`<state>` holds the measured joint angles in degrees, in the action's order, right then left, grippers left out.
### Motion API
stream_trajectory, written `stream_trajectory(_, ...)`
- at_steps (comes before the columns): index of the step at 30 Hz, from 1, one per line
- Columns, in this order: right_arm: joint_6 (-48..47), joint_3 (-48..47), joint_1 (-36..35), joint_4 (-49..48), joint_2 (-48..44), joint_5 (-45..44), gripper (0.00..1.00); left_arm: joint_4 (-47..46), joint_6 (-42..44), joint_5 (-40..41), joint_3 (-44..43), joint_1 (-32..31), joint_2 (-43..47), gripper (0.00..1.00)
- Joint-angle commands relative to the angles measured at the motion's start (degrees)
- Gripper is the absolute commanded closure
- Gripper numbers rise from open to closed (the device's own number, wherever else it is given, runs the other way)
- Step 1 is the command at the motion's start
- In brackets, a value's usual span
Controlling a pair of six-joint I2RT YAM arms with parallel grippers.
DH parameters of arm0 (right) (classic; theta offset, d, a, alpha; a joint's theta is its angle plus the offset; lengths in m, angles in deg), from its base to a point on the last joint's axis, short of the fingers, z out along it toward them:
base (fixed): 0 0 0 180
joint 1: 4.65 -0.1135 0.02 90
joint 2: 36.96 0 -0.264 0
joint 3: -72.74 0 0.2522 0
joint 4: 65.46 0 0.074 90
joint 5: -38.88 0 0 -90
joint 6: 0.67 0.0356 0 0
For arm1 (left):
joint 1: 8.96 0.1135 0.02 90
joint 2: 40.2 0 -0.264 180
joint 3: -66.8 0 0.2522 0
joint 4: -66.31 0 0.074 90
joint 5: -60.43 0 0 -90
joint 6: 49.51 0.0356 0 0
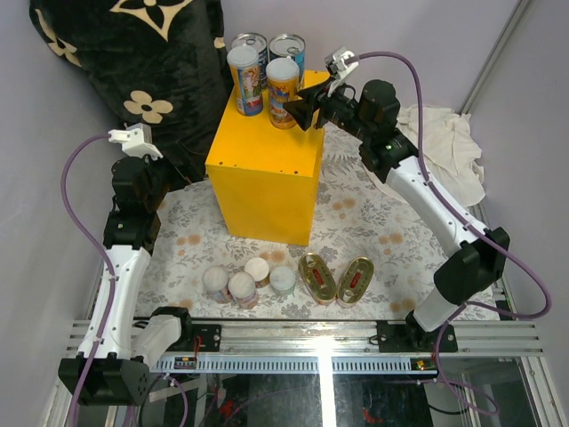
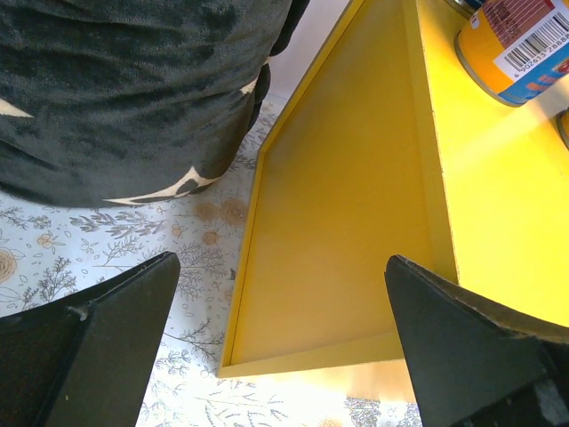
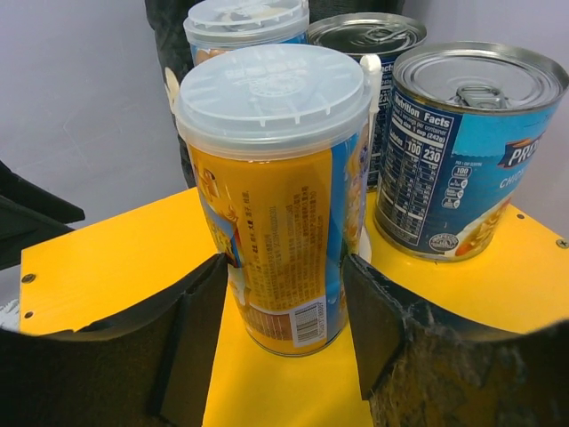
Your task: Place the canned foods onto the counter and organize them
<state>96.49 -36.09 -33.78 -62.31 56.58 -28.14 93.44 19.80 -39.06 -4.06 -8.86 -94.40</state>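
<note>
The yellow counter stands mid-mat. On its top are two blue silver-topped cans at the back and two orange cartoon-label cans in front. My right gripper has a finger on each side of the right orange can, touching it; the can stands on the counter top. My left gripper is open and empty, raised beside the counter's left side. Several small white-lidded cans and two gold oval tins lie on the mat in front.
A black flower-print blanket is piled at the back left, close to the counter and the left arm. A white cloth lies at the right. The floral mat covers the table. A metal rail runs along the near edge.
</note>
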Motion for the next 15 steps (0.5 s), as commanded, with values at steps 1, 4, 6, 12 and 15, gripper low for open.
stream_trajectory(1,-0.04,-3.56,-0.1,-4.15,2.68,-2.61,0.41,-1.85,0.13,-0.79,-0.09,0.7,-0.68,0.0)
stream_trajectory(4,0.09,-5.37,-0.08,-4.42,4.74,-3.19,0.43,-2.36,-0.03,-0.92,0.17,1.14,-0.94,0.0)
stream_trajectory(6,0.56,-6.7,-0.16,-4.75,6.22,-3.1,0.44,-2.02,-0.09,-1.74,0.02,1.67,-1.3,0.0)
stream_trajectory(12,1.61,-8.94,-0.07,-5.7,9.05,-1.52,0.46,-1.73,0.19,-1.91,0.12,2.25,-1.02,0.0)
stream_trajectory(15,2.34,-9.76,-0.16,-5.73,9.75,-0.11,0.47,-2.29,0.14,-1.95,0.7,2.33,-0.44,0.0)
